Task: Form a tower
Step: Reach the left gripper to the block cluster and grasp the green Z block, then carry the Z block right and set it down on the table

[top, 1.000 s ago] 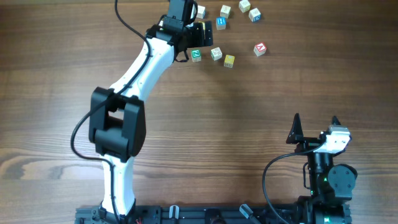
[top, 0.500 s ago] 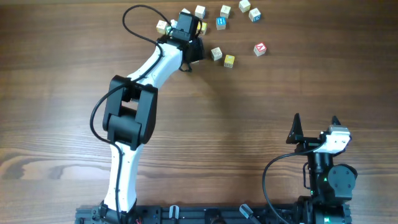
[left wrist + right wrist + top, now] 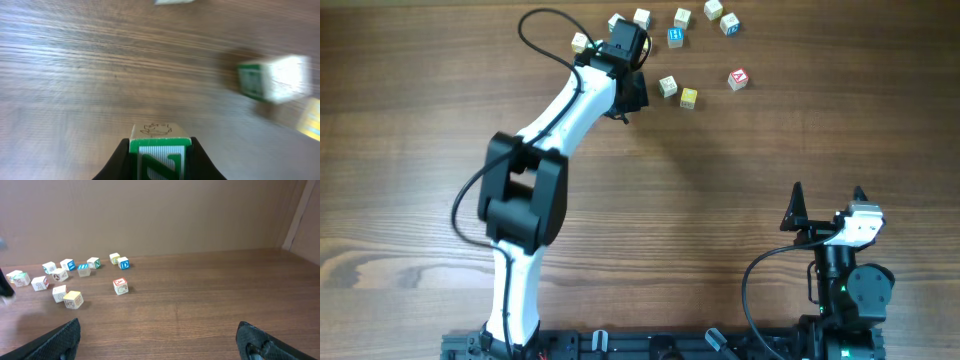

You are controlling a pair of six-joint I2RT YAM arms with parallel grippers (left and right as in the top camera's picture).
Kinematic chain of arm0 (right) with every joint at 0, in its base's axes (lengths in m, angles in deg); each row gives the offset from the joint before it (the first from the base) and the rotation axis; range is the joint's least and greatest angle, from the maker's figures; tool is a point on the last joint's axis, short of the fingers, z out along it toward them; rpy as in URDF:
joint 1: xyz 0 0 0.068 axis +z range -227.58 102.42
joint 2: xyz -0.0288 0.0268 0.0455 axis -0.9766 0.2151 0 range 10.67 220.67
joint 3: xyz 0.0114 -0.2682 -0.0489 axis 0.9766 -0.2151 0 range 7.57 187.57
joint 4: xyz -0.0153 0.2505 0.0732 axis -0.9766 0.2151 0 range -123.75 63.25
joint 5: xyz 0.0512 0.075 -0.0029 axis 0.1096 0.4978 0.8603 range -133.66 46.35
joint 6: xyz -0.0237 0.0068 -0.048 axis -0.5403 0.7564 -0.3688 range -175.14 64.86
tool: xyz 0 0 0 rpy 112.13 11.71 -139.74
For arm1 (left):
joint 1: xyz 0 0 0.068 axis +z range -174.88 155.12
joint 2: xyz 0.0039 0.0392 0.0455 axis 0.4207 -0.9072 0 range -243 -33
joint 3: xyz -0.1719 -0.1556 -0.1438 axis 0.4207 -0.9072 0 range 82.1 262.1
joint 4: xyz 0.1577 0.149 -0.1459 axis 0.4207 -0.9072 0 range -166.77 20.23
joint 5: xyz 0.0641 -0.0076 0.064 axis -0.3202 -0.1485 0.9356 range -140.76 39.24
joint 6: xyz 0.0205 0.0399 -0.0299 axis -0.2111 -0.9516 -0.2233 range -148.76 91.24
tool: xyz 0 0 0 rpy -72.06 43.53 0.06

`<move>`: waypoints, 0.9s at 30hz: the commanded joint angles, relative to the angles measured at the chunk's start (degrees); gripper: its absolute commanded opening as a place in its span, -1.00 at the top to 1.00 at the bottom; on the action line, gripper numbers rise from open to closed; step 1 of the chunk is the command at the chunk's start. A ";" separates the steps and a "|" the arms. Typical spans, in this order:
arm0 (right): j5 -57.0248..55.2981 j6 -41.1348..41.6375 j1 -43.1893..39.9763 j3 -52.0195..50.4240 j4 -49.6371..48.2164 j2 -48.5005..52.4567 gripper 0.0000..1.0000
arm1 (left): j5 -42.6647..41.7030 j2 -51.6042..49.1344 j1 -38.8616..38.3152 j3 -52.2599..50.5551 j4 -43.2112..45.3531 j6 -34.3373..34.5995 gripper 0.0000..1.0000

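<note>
Brown wood-grain table (image 3: 720,200) all around, and honestly the job had barely got going: no tower anywhere, not one cube sitting on another in any view. What was done was the grab. The left gripper (image 3: 160,147) was clamped tight on a small pale wooden cube with a green striped letter face (image 3: 159,162), up at the far edge of the table among the scattered pale wooden letter cubes (image 3: 667,85). So this looked to me like the pick for the first piece, with all the stacking left to do. The right gripper (image 3: 828,195) sat parked at the near right corner, jaws spread wide, holding nothing. From overhead the left arm's wrist covered the grip completely, so only the left wrist view showed the fingers squeezing that green cube; I couldn't tell from it whether the cube was off the wood. The right wrist view gave the low side-on look, with the red-lettered cube (image 3: 120,285) and the yellow-topped cube (image 3: 73,299) lying apart, each flat on the table.
</note>
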 commanded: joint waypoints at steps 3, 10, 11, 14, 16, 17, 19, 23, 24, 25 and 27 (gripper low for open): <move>0.76 -0.68 0.17 -0.04 -0.15 -0.24 -0.99 | 0.13 8.72 -8.07 0.07 -1.84 -0.26 0.90; 0.76 -0.68 0.17 -0.04 -0.15 -0.24 -0.99 | 0.13 5.84 -20.81 0.07 0.70 0.24 0.85; 0.76 -0.66 0.17 -0.04 -0.15 -0.24 -0.99 | 0.17 5.18 -22.38 0.07 1.53 0.22 0.82; 0.76 -0.68 0.17 -0.04 -0.15 -0.24 -0.99 | 0.17 2.38 -26.18 0.07 3.80 0.70 0.81; 0.76 -0.68 0.17 -0.04 -0.15 -0.24 -0.99 | 0.15 0.70 -27.80 0.07 4.50 2.62 0.81; 0.76 -0.66 0.17 -0.04 -0.15 -0.24 -0.99 | 0.15 -0.15 -28.39 0.07 4.96 4.98 0.83; 0.76 -0.66 0.17 -0.04 -0.15 -0.24 -0.99 | 0.17 -1.66 -28.76 0.07 5.99 8.26 0.83; 0.76 -0.68 0.17 -0.04 -0.15 -0.24 -0.99 | 0.15 -3.72 -28.30 0.07 6.25 17.07 0.68; 0.76 -0.68 0.17 -0.04 -0.15 -0.24 -0.99 | 0.15 -3.91 -28.30 0.07 6.49 20.24 0.70; 0.76 -0.68 0.17 -0.04 -0.15 -0.24 -1.00 | 0.15 -3.96 -28.30 0.07 6.86 23.04 0.70; 0.76 -0.68 0.17 -0.04 -0.15 -0.24 -0.99 | 0.11 -3.96 -28.48 0.07 8.02 29.20 0.74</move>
